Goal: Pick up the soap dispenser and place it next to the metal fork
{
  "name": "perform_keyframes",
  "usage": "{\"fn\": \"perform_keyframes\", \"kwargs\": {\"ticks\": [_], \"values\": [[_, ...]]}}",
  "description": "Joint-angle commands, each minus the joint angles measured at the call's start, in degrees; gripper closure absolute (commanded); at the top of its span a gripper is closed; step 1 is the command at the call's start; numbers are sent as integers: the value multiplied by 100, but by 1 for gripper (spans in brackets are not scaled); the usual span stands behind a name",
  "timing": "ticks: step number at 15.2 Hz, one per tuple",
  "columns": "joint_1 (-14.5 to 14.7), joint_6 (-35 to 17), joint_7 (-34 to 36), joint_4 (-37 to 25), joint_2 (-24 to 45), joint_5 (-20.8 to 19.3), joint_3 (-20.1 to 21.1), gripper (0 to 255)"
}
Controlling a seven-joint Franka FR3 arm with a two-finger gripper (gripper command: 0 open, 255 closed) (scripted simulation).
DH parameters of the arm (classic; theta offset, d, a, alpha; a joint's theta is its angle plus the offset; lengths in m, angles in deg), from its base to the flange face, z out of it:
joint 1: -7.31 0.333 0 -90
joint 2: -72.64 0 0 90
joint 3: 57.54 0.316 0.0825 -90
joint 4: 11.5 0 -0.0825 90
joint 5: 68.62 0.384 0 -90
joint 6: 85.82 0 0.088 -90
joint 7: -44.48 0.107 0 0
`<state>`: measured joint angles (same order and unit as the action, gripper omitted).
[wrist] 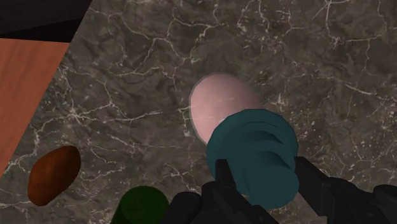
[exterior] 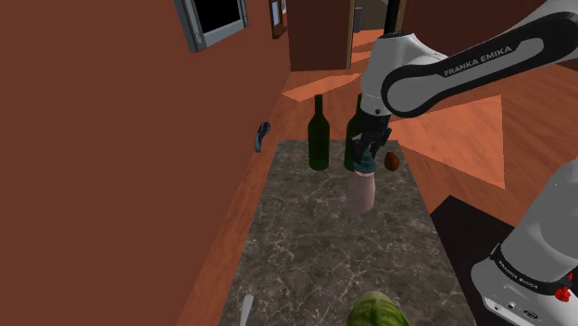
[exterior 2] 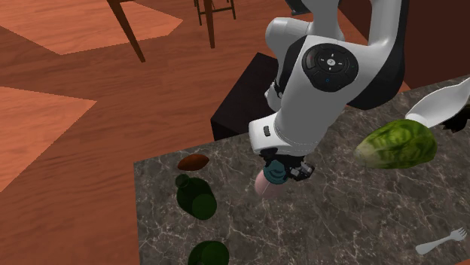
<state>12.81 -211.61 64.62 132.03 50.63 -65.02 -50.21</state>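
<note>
The white arm rises from its stand at the shoulder view's lower right. It bends over the dark marbled table, and its wrist turns straight down. The gripper hangs over the middle of the table, and its fingers pinch the teal pump head of the soap dispenser from both sides.

The dispenser's long axis runs close to upright. The pump head is at the top between the fingers, and the pink body points down at the table. In the second exterior view the body leans a little away from the arm. I cannot tell whether its base touches the table.

Two dark green bottles stand upright just beyond the dispenser at the far end of the table. What is in them cannot be seen. A small brown oval thing lies beside the gripper, near the table's edge.

The pale fork lies at the near end of the table, well apart from the dispenser. A green cabbage lies close to it.
</note>
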Motion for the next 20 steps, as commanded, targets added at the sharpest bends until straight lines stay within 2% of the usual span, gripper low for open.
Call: {"fn": "perform_keyframes", "kwargs": {"ticks": [1, 20], "values": [[0, -1, 0, 3, 0, 0, 0, 255], [-12, 1552, 0, -1161, -389, -25, -70, 255]]}}
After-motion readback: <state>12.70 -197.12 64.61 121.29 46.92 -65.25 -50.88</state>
